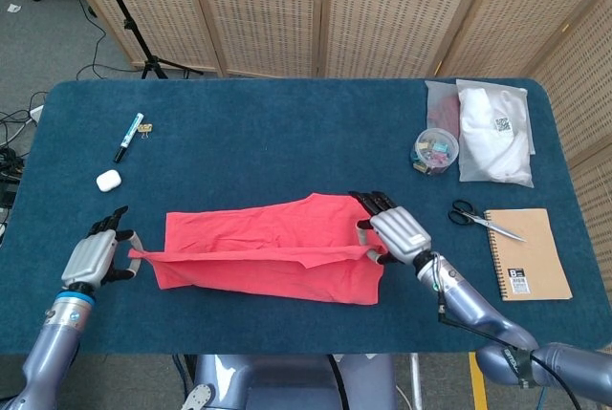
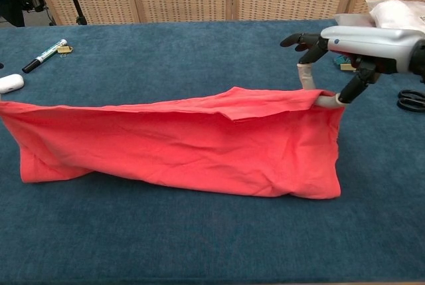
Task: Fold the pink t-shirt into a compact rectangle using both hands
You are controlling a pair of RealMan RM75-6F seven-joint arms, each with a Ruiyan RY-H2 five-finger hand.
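The pink t-shirt [image 1: 268, 257] [image 2: 179, 145] lies across the middle of the blue table, its near edge lifted and stretched taut between both hands, hanging as a raised flap in the chest view. My left hand [image 1: 94, 259] pinches the shirt's left corner at the table's left front. My right hand [image 1: 397, 233] [image 2: 362, 42] pinches the right corner, its other fingers spread. The left hand itself is out of the chest view; only the cloth reaching the frame's left edge shows there.
A marker [image 1: 128, 137] and a white case [image 1: 108, 180] lie at the left. Back right hold a jar of clips [image 1: 435, 151] and a bagged white cloth [image 1: 494, 133]. Scissors [image 1: 483, 221] and a brown notebook [image 1: 526, 252] lie right of my right hand.
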